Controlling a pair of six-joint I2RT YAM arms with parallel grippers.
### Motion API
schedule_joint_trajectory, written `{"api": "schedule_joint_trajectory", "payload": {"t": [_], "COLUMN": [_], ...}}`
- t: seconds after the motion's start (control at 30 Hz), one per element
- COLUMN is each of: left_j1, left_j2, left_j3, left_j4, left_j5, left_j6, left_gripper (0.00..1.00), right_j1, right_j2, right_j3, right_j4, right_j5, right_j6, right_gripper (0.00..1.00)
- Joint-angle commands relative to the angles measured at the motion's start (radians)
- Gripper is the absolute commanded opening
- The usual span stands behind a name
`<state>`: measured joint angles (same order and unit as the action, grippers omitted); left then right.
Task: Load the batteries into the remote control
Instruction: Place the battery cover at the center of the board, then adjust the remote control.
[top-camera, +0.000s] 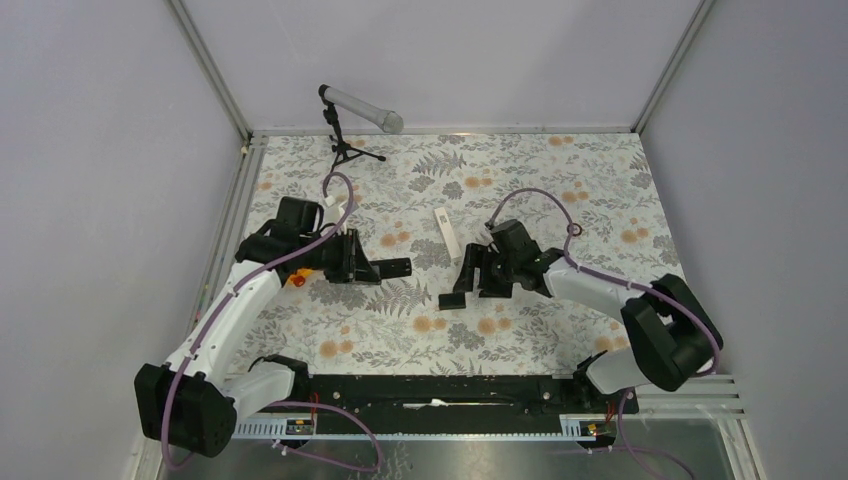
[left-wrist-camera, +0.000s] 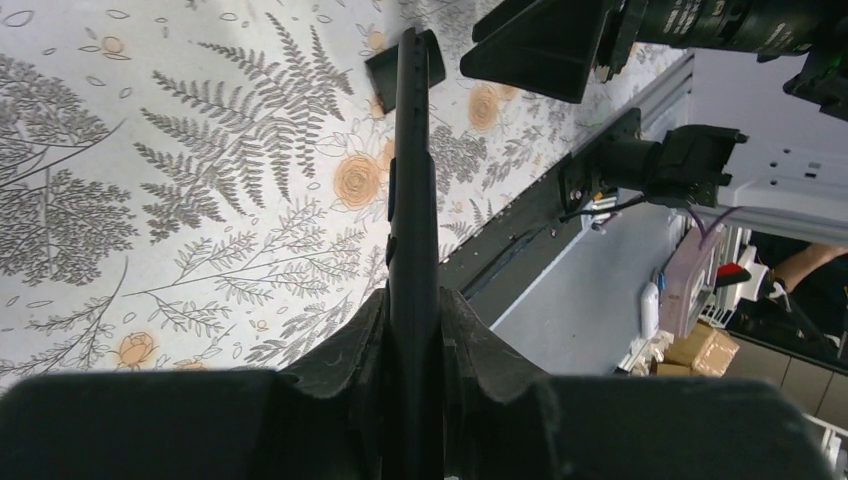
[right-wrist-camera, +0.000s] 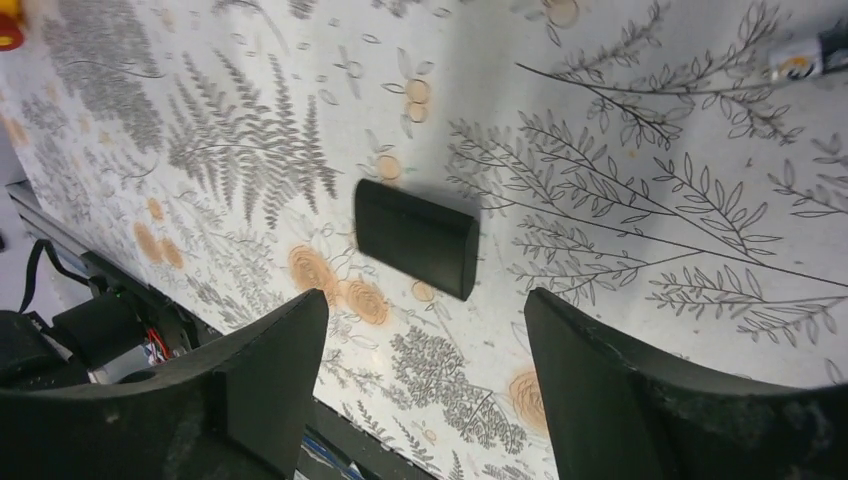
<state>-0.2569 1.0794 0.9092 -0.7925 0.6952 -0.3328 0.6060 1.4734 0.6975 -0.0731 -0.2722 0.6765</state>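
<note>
My left gripper is shut on a black remote control and holds it level above the table. In the left wrist view the remote stands edge-on between my fingers. My right gripper is open and empty, hovering just short of a small black battery cover lying flat on the cloth; the cover also shows in the top view. One small cylinder with a pale end, seemingly a battery, lies at the far right edge, partly cut off. No other batteries show.
A white remote lies behind the right gripper. An orange toy car with red wheels sits under the left arm. A microphone on a stand is at the back. A black rail runs along the near edge.
</note>
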Motion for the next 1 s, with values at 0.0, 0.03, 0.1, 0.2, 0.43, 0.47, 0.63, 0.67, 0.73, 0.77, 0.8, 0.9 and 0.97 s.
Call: {"api": "schedule_joint_trajectory", "payload": {"t": [0.0, 0.03, 0.1, 0.2, 0.43, 0.47, 0.63, 0.67, 0.73, 0.77, 0.8, 0.9, 0.97], "left_j1": [-0.014, -0.022, -0.052, -0.144, -0.288, -0.288, -0.287, -0.288, -0.288, -0.288, -0.288, -0.289, -0.288], "left_j2": [-0.036, -0.038, -0.039, -0.043, -0.088, -0.091, -0.088, -0.09, -0.096, -0.101, -0.106, -0.129, -0.144], "left_j3": [0.058, 0.062, 0.076, 0.094, 0.086, 0.086, 0.101, 0.103, 0.106, 0.104, 0.103, 0.108, 0.116], "left_j4": [0.024, 0.024, 0.024, 0.034, 0.072, 0.073, 0.074, 0.075, 0.075, 0.074, 0.075, 0.056, 0.042], "left_j5": [0.107, 0.117, 0.13, 0.197, 0.288, 0.291, 0.308, 0.314, 0.322, 0.336, 0.348, 0.384, 0.395], "left_j6": [0.046, 0.051, 0.061, 0.083, 0.153, 0.152, 0.149, 0.149, 0.151, 0.156, 0.163, 0.197, 0.22], "left_gripper": [0.0, 0.0, 0.0, 0.0, 0.0, 0.0, 0.0, 0.0, 0.0, 0.0, 0.0, 0.0, 0.02], "right_j1": [-0.003, -0.004, -0.003, -0.001, 0.023, 0.042, 0.154, 0.169, 0.179, 0.181, 0.181, 0.18, 0.181], "right_j2": [-0.134, -0.157, -0.194, -0.248, -0.269, -0.269, -0.253, -0.247, -0.238, -0.237, -0.239, -0.245, -0.245], "right_j3": [0.095, 0.108, 0.133, 0.144, 0.108, 0.111, 0.156, 0.16, 0.154, 0.151, 0.146, 0.144, 0.141], "right_j4": [-0.084, -0.078, -0.042, 0.052, 0.335, 0.346, 0.157, 0.122, 0.108, 0.115, 0.13, 0.206, 0.283], "right_j5": [0.039, -0.003, -0.159, -0.443, -0.764, -0.797, -0.86, -0.856, -0.858, -0.841, -0.829, -0.819, -0.829], "right_j6": [-0.083, -0.116, -0.194, -0.269, -0.209, -0.202, -0.35, -0.37, -0.375, -0.371, -0.369, -0.326, -0.268], "right_gripper": [0.81, 0.81, 0.81, 0.82, 0.87, 0.87, 0.84, 0.81, 0.64, 0.55, 0.46, 0.24, 0.13]}}
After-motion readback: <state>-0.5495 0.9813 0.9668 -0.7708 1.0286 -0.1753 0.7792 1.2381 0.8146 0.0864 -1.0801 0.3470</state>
